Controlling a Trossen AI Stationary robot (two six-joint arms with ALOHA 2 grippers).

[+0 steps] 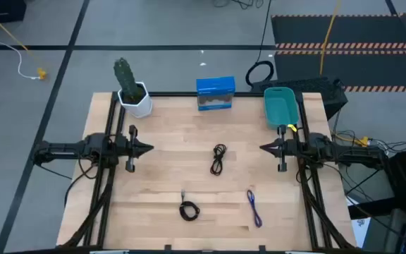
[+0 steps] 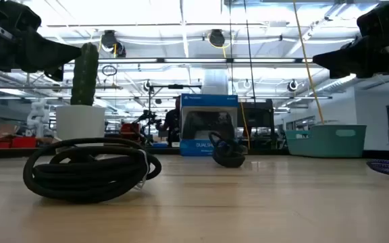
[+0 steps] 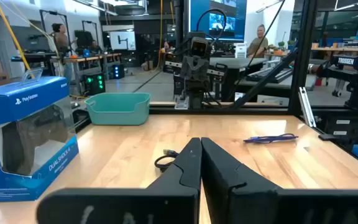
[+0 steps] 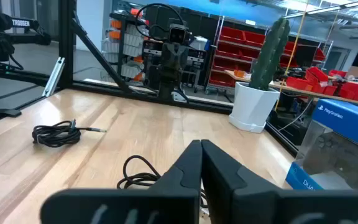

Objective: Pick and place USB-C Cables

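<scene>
Three small cables lie flat on the wooden table. A black one (image 1: 218, 159) is at the middle, a coiled black one (image 1: 189, 209) sits near the near edge, and a blue-purple one (image 1: 254, 208) lies to its right. The teal bin (image 1: 281, 106) stands at the far right corner. My left gripper (image 1: 149, 148) hovers shut at the table's left side, above the surface. My right gripper (image 1: 263, 148) hovers shut at the right side, just near of the bin. The left wrist view shows the blue-purple cable (image 3: 271, 139); the right wrist view shows the coiled cable (image 4: 56, 134).
A cactus in a white pot (image 1: 131, 90) stands at the far left corner. A blue controller box (image 1: 215, 94) stands at the far edge's middle. A large black cable ring (image 1: 259, 73) lies on the floor behind the table. Open wood lies between the two grippers.
</scene>
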